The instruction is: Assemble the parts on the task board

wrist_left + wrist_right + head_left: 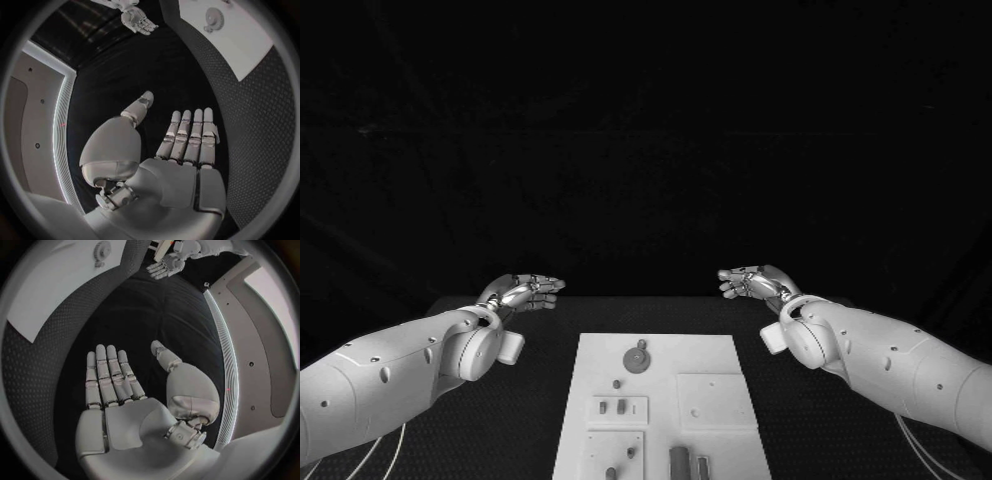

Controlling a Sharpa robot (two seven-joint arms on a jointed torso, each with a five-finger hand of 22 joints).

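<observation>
Beyond the far end of the task board [661, 350], up off the black table [531, 420] and well apart: left hand [524, 292] on its own side, right hand [759, 283] on the other, palms turned toward each other. Seen from the wrists, both spread flat, long fingers [187, 135] straight and side by side, thumb standing off, nothing pinched and nothing touched. Probably held out there so as to leave the whole board open to the head camera and clear of any stray knock. Lying flat and lengthwise in the middle of the table, that white plate, with the parts spread along it: a round part [638, 358] with a small tab nearest the hands, two small upright-looking pieces [607, 407] in a square panel below it, a plain raised square [715, 400] beside that, and longer bars [681, 462] near the close end. Too small to tell whether each piece sits home in its recess or merely rests on top. Fits equally a board with pieces waiting to be seated and one with everything in place and the hands drawn clear. No call for a particular move on this evidence.
</observation>
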